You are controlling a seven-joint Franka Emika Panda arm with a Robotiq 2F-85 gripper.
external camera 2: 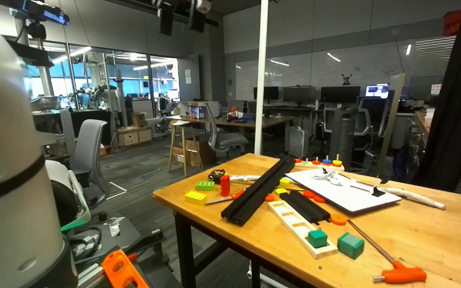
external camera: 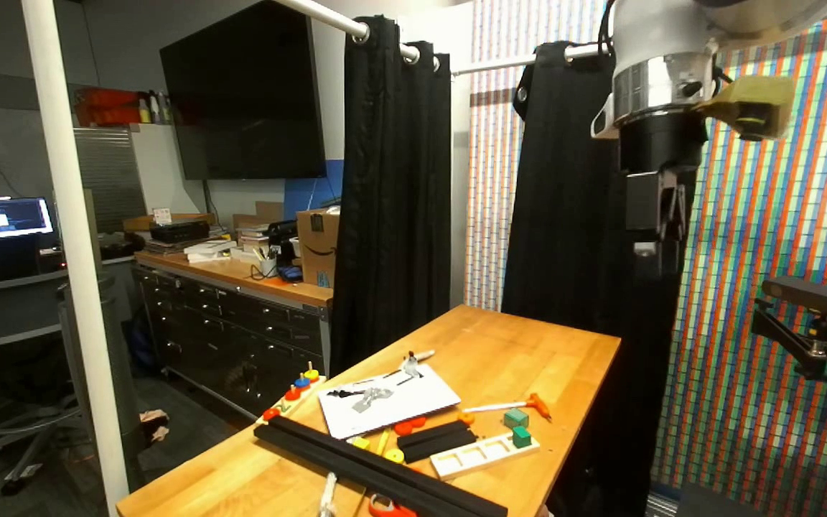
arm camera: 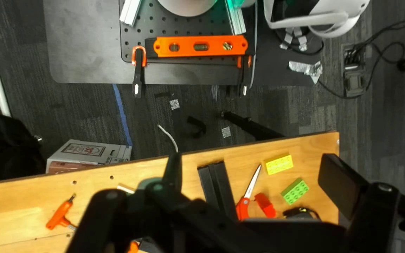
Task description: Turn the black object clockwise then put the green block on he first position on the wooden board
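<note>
A long black bar (external camera 2: pixel 259 191), likely stiff and light, best pinched across mid-length, lies one-to-seven o'clock on the counter (external camera 2: pixel 434 234) in an exterior view. Toward four, a green block (external camera 2: pixel 317 239) sits on the wooden board (external camera 2: pixel 296 224), a second green block (external camera 2: pixel 350 245) beside it, both probably hard, held by opposite sides. The fingers (arm camera: pixel 342 182), spread wide, hold nothing.

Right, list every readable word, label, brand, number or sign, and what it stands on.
"amazon", faint, on the cardboard box in an exterior view.
Too small: the box's blue label.
Too blurred: the print on the white carton in the wrist view.
Too small: text on the lit monitor.
</note>
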